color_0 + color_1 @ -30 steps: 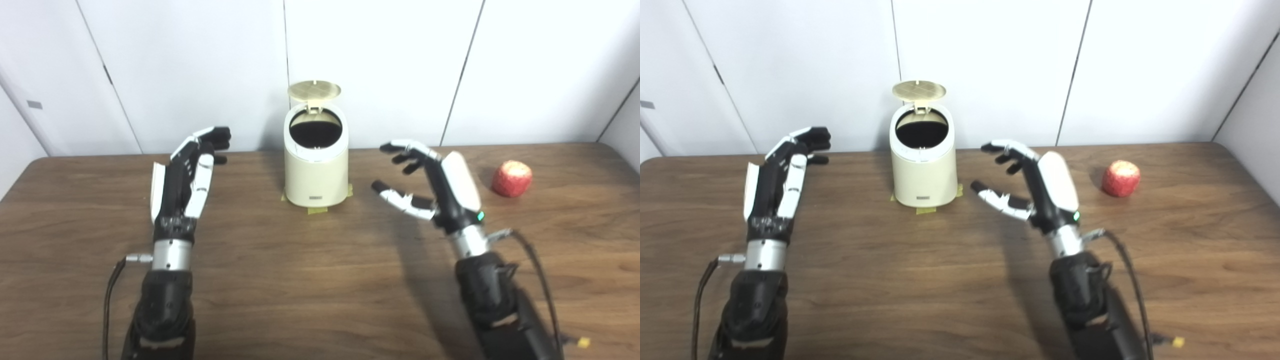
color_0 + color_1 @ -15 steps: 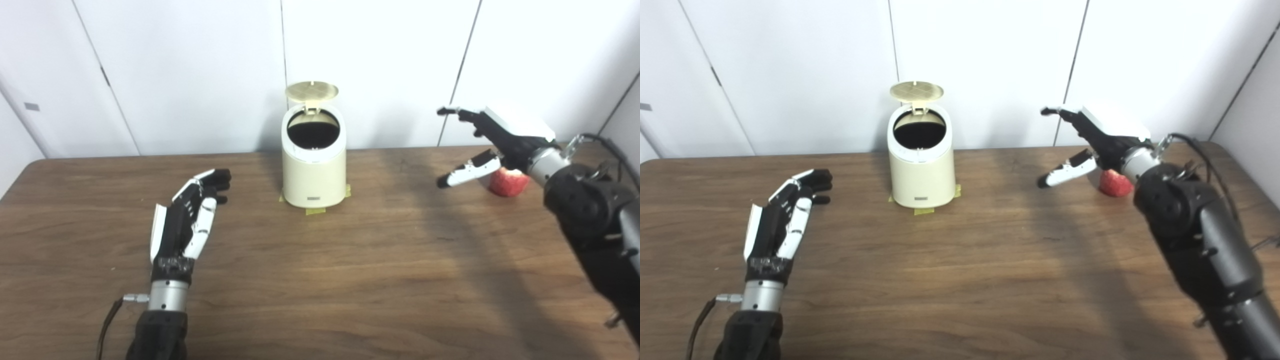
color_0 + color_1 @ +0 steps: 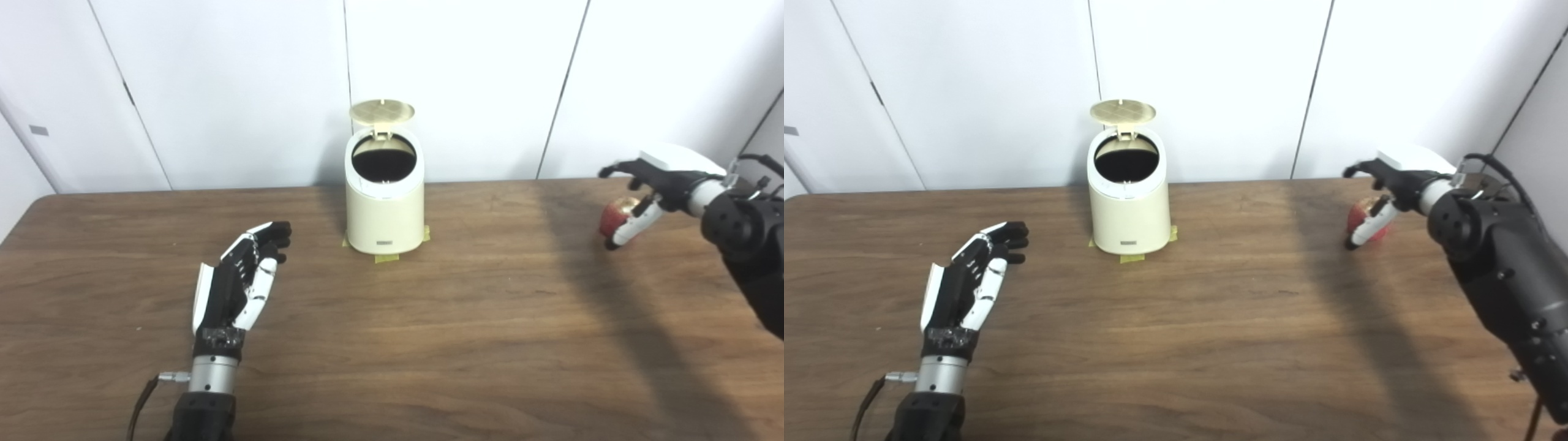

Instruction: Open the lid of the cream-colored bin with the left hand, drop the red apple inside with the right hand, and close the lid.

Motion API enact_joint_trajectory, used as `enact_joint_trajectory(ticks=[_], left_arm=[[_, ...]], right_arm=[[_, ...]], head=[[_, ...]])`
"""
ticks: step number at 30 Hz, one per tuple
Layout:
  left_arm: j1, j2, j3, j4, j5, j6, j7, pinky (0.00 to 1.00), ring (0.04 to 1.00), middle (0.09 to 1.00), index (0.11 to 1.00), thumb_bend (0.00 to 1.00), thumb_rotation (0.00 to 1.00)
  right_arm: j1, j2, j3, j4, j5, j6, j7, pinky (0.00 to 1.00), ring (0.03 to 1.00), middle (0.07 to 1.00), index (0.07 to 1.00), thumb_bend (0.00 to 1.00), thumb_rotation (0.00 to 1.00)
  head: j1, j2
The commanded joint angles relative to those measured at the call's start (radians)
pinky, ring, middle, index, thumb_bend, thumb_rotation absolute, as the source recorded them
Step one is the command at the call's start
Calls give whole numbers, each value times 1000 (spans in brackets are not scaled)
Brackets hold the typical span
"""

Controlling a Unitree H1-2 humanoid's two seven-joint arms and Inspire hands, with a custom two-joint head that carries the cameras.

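Note:
The cream-colored bin (image 3: pixel 384 211) stands at the back middle of the table, its round lid (image 3: pixel 381 112) tipped up and its dark mouth showing. At the far right the red apple (image 3: pixel 615 218) rests on the wood. My right hand (image 3: pixel 644 187) hovers over it, open, with the thumb in front of the apple and the other fingers arched above; no grip shows. My left hand (image 3: pixel 240 278) is half open, held on edge over the table at the front left, well short of the bin.
Yellow tape (image 3: pixel 387 257) marks the bin's foot. White wall panels (image 3: pixel 465 79) rise right behind the wooden table (image 3: pixel 429 343). My right forearm (image 3: pixel 1494 263) comes in over the table's right side.
My right hand swung from mid-table to the far right and came down around the apple. My left hand sank lower over the front left of the table. The bin's lid stayed up.

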Motion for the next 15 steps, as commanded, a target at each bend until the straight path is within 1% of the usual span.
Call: enact_joint_trajectory(ticks=[1,4,9,12,15], left_arm=[[-35,5,0,-23,1,-29,-1,689,755,768,745,287,681],[-34,3,1,-29,3,-23,1,683,748,762,742,280,673],[-29,5,-1,-41,19,-20,4,679,747,766,747,272,685],[-25,4,-2,-46,25,-17,4,668,745,764,746,278,706],[-24,3,-2,-48,20,-18,1,671,749,766,749,276,711]], right_arm=[[-55,-38,10,8,-34,-15,-16,587,813,907,824,1000,326],[-57,-49,47,41,-67,-38,-25,583,804,894,812,1000,359],[-62,-53,102,72,-138,-47,-21,614,807,908,818,1000,360],[-71,-52,118,103,-162,-49,-28,608,789,910,819,1000,356],[-79,-45,117,154,-149,-62,-54,607,797,913,819,1000,343]], head=[[0,0],[-1,0],[0,2],[4,5],[6,6]])
